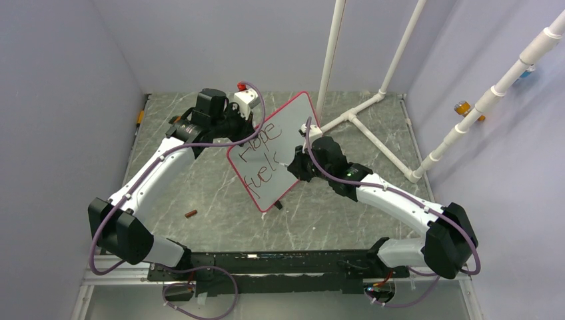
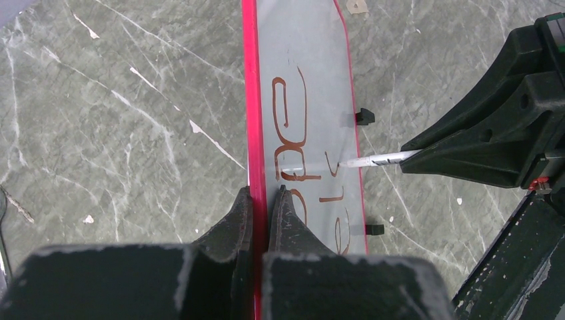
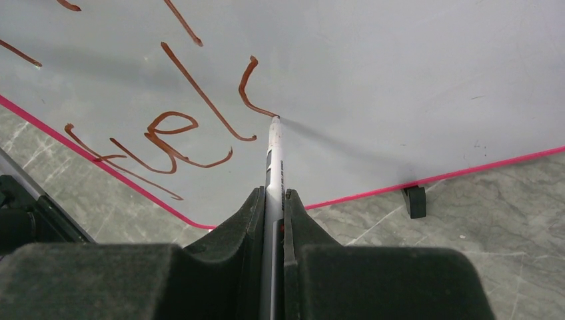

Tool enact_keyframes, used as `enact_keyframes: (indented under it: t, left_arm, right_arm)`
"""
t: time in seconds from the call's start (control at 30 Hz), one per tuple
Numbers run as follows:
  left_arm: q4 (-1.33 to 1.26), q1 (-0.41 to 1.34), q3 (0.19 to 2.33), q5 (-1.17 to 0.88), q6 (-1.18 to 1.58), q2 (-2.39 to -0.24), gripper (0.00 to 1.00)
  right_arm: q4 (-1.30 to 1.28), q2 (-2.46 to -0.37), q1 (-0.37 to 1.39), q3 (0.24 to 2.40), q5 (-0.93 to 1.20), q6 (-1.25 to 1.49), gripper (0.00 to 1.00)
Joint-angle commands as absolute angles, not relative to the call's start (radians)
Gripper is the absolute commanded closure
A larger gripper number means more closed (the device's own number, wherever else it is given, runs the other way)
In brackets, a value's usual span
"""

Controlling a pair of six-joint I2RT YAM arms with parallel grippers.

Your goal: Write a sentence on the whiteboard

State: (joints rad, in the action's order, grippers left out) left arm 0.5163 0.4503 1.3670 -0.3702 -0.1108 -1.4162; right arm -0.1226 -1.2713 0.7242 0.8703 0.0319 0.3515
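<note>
The whiteboard (image 1: pixel 280 143), pale with a red-pink frame, stands tilted on the marble table. My left gripper (image 2: pixel 261 197) is shut on its red edge (image 2: pixel 250 100) and holds it up. The sentence (image 1: pixel 261 155) so far reads "Hope fuel" and a begun "s" in two red-brown lines; it also shows in the left wrist view (image 2: pixel 296 140) and the right wrist view (image 3: pixel 173 127). My right gripper (image 3: pixel 274 197) is shut on a white marker (image 3: pixel 274 160) whose tip touches the board at the end of the "s" stroke. The marker also shows in the left wrist view (image 2: pixel 380 159).
A small red-brown marker cap (image 1: pixel 190 214) lies on the table at the front left. A white pipe frame (image 1: pixel 363 110) stands at the back right. The board's black feet (image 2: pixel 364 117) jut from one edge. Grey walls close the sides.
</note>
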Motion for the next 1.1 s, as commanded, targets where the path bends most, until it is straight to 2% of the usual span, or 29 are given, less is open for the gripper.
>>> enact_keyframes:
  t: [0.0, 0.77, 1.07]
  left_arm:
    - [0.543, 0.463, 1.353, -0.328, -0.218, -1.4, 1.0]
    - [0.543, 0.463, 1.354, -0.328, -0.218, -1.399, 1.0]
    - [0.543, 0.464, 1.353, -0.329, -0.217, -1.396, 1.0]
  right_arm:
    - [-0.084, -1.269, 0.718, 0.855, 0.003, 0.36, 1.0]
    - [-0.043, -1.195, 0.718, 0.869, 0.146, 0.358, 1.0]
    - [-0.103, -1.088, 0.718, 0.867, 0.104, 0.359, 1.0]
